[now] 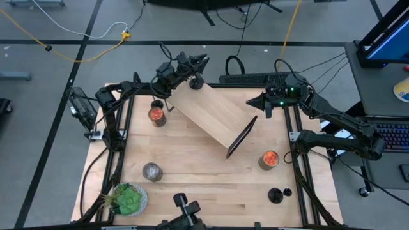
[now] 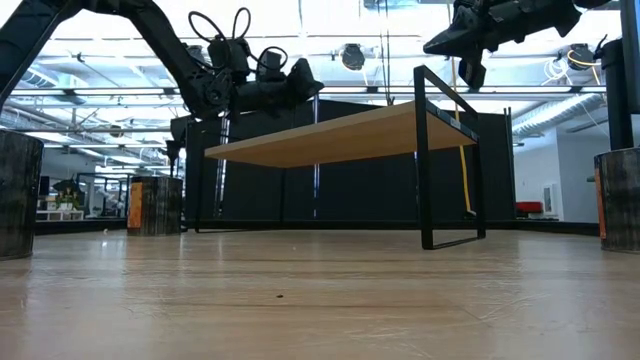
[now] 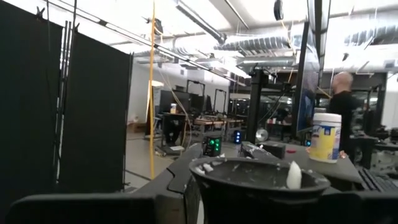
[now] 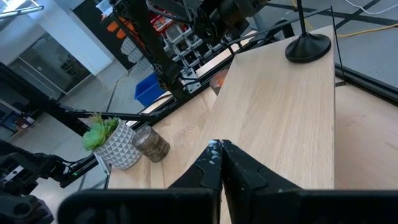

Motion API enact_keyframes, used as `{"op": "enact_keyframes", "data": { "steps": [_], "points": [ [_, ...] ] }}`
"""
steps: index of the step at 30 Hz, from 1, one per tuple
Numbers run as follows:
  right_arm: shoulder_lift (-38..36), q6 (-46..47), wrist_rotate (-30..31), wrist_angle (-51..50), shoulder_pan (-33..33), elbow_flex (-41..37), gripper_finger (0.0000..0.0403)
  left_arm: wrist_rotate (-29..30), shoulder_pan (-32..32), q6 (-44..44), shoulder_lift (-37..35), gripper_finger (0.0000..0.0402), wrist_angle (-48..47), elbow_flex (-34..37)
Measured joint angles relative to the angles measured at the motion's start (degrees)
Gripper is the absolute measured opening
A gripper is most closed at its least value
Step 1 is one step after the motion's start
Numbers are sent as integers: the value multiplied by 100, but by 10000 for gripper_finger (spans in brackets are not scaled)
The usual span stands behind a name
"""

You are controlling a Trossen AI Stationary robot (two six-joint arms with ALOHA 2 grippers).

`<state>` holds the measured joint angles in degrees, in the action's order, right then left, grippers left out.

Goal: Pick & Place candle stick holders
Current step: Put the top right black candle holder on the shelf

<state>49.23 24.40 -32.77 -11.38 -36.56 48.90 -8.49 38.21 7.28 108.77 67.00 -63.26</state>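
Observation:
One black candle stick holder [image 4: 308, 46] stands by its round base on the far end of a wooden shelf [image 1: 214, 115] that has black metal legs. My left gripper [image 1: 197, 66] hovers over that end, open, pointing slightly upward. Its dark fingers [image 3: 81, 208] flank the holder's top cup [image 3: 258, 171], which carries white wax bits. My right gripper [image 4: 219, 149] is shut and empty above the shelf's far right side. Two more black holders [image 1: 276, 195] stand on the table at the near right. My left gripper has a finger on either side of the holder's top cup [image 3: 205, 171], coming at it about level from the table's left. I cannot tell whether the fingers touch the cup. The holder stands upright with its base [image 4: 311, 50] on the shelf.
Two jars with orange tops [image 1: 156, 115] [image 1: 269, 159] and a grey jar [image 1: 152, 171] stand on the table around the shelf. A potted green plant [image 1: 128, 199] sits at the near left corner. A black mount [image 1: 185, 207] stands at the near edge.

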Motion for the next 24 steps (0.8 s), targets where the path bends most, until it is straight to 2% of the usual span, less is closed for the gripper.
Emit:
{"op": "enact_keyframes", "data": {
  "steps": [10, 24],
  "points": [
    [0, -2, -2, 0, 0, 0, 0, -52, -10, 255, 0, 124, 0, 0],
    [0, -2, -4, 0, 2, 0, 0, -101, -154, 355, -8, 208, -306, 0]
  ]
}}
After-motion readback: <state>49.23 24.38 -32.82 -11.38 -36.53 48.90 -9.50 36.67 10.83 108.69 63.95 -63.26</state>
